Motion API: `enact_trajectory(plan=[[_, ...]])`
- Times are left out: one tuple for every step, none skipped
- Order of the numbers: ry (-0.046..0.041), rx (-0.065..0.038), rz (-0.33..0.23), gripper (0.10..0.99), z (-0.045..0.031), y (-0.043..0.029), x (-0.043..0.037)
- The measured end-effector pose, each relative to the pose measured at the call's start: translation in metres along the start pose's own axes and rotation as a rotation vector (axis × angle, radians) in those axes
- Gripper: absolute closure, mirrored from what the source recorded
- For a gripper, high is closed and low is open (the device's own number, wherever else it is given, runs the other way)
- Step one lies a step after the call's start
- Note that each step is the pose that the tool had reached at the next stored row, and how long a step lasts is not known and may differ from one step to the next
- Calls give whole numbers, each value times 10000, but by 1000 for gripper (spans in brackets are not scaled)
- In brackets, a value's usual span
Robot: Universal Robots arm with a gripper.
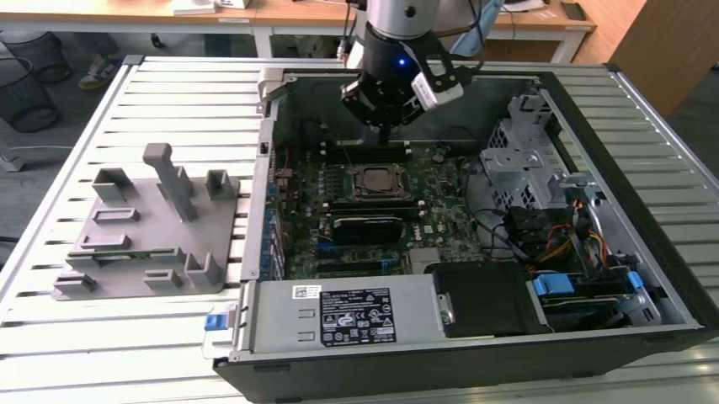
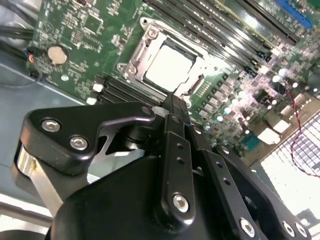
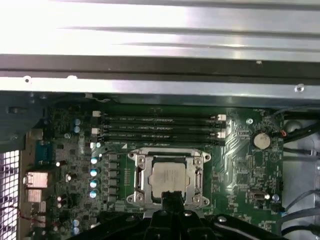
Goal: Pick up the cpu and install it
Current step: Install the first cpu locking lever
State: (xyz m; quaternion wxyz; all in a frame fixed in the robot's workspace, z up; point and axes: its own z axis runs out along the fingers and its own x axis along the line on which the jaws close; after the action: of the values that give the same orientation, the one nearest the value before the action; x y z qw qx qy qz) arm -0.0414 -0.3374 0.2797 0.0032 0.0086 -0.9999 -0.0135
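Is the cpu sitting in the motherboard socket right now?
Yes, in the first wrist view the cpu lies flat inside the metal socket frame on the motherboard.

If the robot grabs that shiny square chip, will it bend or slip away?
The cpu looks like a flat metal-topped square, so it probably stays stiff rather than bending. Its smooth silvery top might be slippery. It sits low inside the socket frame, so little edge shows for the gripper to catch.
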Motion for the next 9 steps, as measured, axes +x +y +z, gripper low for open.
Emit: enact_trajectory(plan=[[-7,2,1,980,1,0,24],[-14,2,0,980,4,1,52],[-18,1,-2,980,9,1,82],[-20,3,-3,980,14,0,108],[-24,3,-3,980,22,-3,134],[-28,3,-4,980,31,-8,157],[-32,3,-7,980,41,-15,178],[-35,2,-11,980,50,-21,200],[-53,4,-18,980,84,-29,309]])
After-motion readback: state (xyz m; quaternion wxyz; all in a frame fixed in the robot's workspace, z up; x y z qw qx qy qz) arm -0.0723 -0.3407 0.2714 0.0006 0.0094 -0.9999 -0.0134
